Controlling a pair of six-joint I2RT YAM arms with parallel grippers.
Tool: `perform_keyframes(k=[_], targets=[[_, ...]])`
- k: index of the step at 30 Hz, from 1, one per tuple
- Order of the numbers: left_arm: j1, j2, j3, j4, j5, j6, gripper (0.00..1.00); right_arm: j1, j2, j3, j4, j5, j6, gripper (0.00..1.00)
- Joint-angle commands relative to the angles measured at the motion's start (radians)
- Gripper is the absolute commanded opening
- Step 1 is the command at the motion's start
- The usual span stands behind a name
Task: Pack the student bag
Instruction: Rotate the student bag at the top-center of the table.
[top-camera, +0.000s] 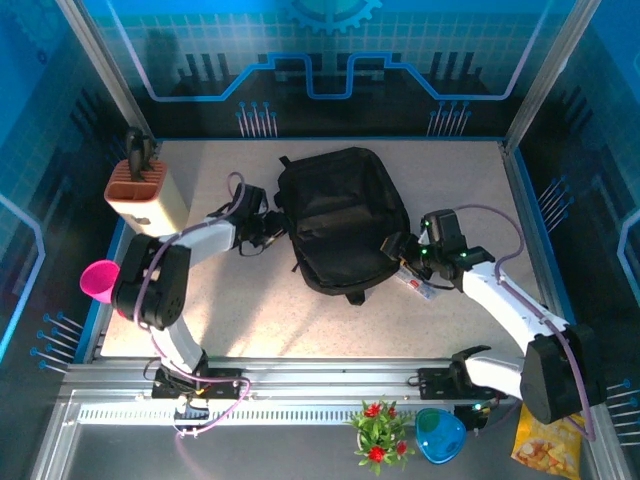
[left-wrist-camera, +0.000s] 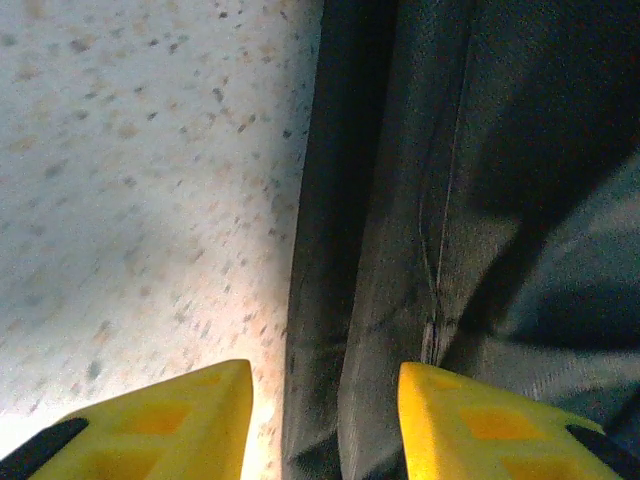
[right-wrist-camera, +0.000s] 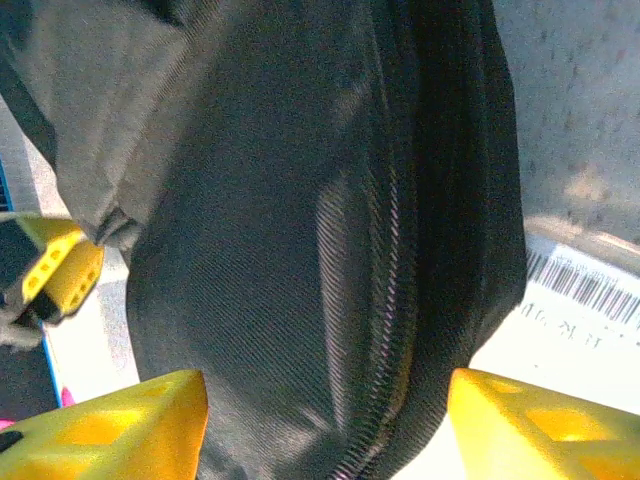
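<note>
Fabric of the student bag (top-camera: 340, 215) is black, soft, ribbed, zip-seamed; left gripper (left-wrist-camera: 325, 395) and right gripper (right-wrist-camera: 328, 400) jaws stand parted astride its edges.

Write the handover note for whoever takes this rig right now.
Left pincer: open, astride the left edge of the student bag, holding nothing.
Right pincer: open, against the bag's right side, holding nothing.
The bag lies flat mid-table, with a white barcoded packet at its right edge.
Done: nothing visibly packed; the bag's inside cannot be seen.
Left: probably open the bag, load the items, close it.
</note>
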Motion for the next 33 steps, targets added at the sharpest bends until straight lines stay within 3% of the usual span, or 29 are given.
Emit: perform_keyframes(k=[1, 11, 18, 25, 33], targets=[[0.005, 0.057, 0.079, 0.019, 0.055, 0.018, 0.39, 0.009, -0.006, -0.037, 0.016, -0.064, 0.016, 0.64], [0.007, 0.158, 0.162, 0.025, 0.121, 0.015, 0.29, 0.021, 0.01, -0.08, 0.047, -0.097, 0.035, 0.61], [0.02, 0.127, 0.153, 0.047, 0.149, 0.012, 0.0, 0.032, 0.097, -0.056, 0.11, -0.095, 0.026, 0.46], [0.038, -0.023, 0.092, 0.064, 0.148, 0.003, 0.0, 0.029, 0.273, 0.139, 0.131, -0.004, -0.093, 0.23], [0.036, -0.165, 0.078, -0.005, 0.227, 0.048, 0.0, -0.049, 0.482, 0.495, 0.091, 0.089, -0.27, 0.17]])
